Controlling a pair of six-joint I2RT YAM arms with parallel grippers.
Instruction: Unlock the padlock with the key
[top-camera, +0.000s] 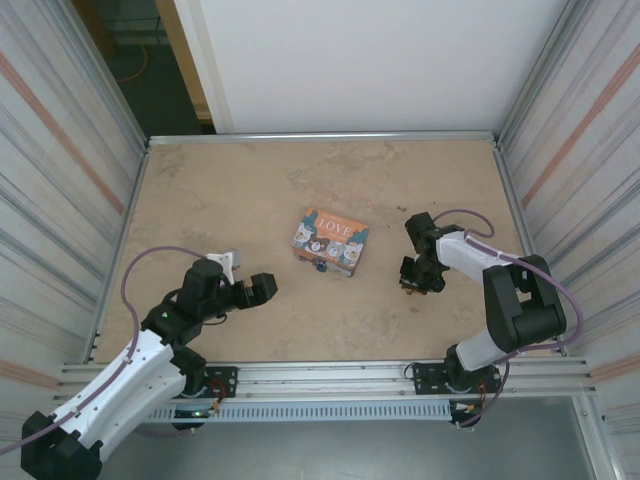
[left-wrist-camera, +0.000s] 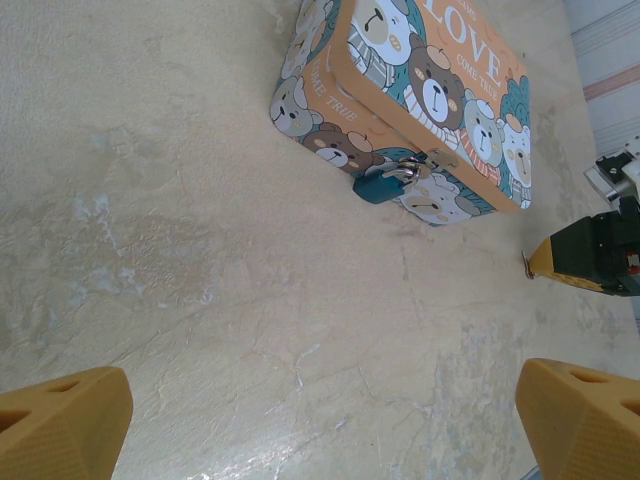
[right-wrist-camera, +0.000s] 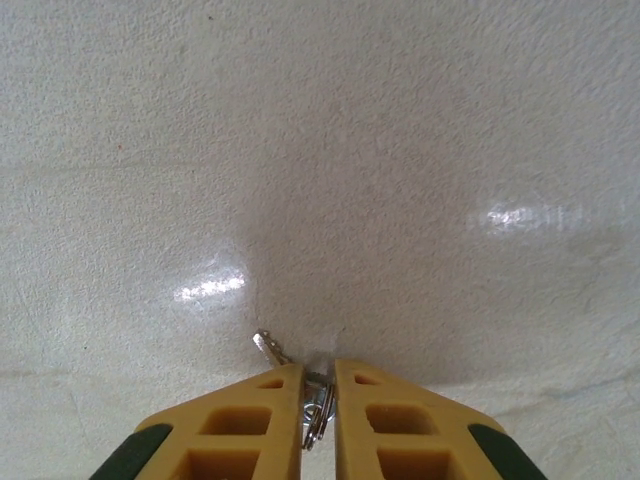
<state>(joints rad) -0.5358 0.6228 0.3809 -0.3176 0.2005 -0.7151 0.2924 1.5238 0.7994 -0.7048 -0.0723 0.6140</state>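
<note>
Hanging at the clasp (left-wrist-camera: 425, 165) on the box's near long side, the padlock (left-wrist-camera: 385, 183) shows its blue body against the table, its shackle closed through the clasp. The box (left-wrist-camera: 420, 100) is orange, printed with cartoon bears and the word LOVE, and lies flat near the middle of the table (top-camera: 250, 200), turned slightly askew.

The key (right-wrist-camera: 268, 344) is well apart from the padlock, off to the right of the box. It lies low at the table surface, its silvery end poking out to the left of the right gripper (right-wrist-camera: 318, 370). A small ring (right-wrist-camera: 318, 410) joined to it sits in the slit between the two yellow fingers, which stand almost together and pinch the metal. From above, the right gripper (top-camera: 408, 284) points down at the table, right of the box and not touching it.

The left gripper (left-wrist-camera: 320, 430) stands wide, its two yellow fingertips far apart at the bottom corners of its wrist view, with nothing between them. It hovers over bare table to the left of the box (top-camera: 331, 243), facing the padlock side, apart from both. From above, the left gripper (top-camera: 255, 290) sits near the table's near left part.
</note>
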